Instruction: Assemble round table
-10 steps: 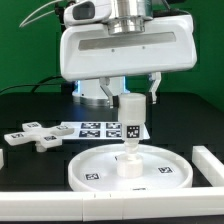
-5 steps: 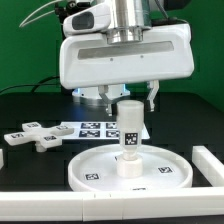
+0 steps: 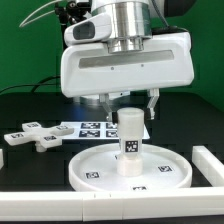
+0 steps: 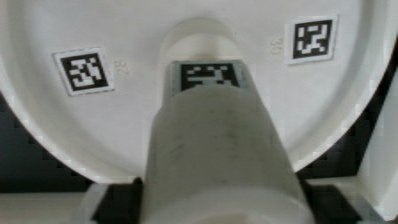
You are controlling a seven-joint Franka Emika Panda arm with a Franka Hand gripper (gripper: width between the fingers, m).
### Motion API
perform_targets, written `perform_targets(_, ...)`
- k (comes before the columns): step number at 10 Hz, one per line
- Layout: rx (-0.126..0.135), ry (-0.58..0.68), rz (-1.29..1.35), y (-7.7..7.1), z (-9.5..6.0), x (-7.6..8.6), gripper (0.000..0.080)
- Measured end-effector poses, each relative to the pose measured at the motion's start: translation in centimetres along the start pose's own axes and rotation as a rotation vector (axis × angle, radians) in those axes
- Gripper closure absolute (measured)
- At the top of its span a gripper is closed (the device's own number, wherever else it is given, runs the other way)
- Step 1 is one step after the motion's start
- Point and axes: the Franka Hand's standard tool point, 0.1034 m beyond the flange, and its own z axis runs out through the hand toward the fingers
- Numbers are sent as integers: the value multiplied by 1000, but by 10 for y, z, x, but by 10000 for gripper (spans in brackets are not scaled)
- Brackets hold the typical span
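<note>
A rimmed white disc (image 3: 100, 160) lies on the black tabletop (image 3: 25, 108), with a leg (image 3: 130, 140) upright at its centre. The pincer (image 3: 129, 106) is closed on the leg's top, its fingertips visible on both sides. Behind the disc lies the marker board (image 3: 92, 127). At the exterior view's left of the disc is a cross-shaped foot (image 3: 35, 135). White bars (image 3: 208, 162) border the disc's front and right side.

White gripper (image 3: 130, 102), black cables (image 3: 40, 12)
Its broad rounded housing (image 3: 125, 65) is white, the wrist cylinder (image 3: 128, 20) above is glossy grey metal, the fingers (image 3: 152, 99) silver-grey.
</note>
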Motion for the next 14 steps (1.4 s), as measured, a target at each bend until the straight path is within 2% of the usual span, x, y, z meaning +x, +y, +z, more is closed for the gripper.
perform_targets(3, -17, 51, -6, 0, 1, 1, 390)
perform_targets(5, -17, 51, -5, 0, 1, 1, 390)
perform_targets(6, -17, 51, -5, 0, 1, 1, 212)
perform_targets(7, -17, 51, -5, 0, 1, 1, 164)
perform_targets(10, -15, 45, -4, 4, -11, 5, 152)
perform_targets(12, -15, 39, -18, 12, -22, 10, 150)
perform_targets(14, -14, 33, -23, 10, -16, 7, 150)
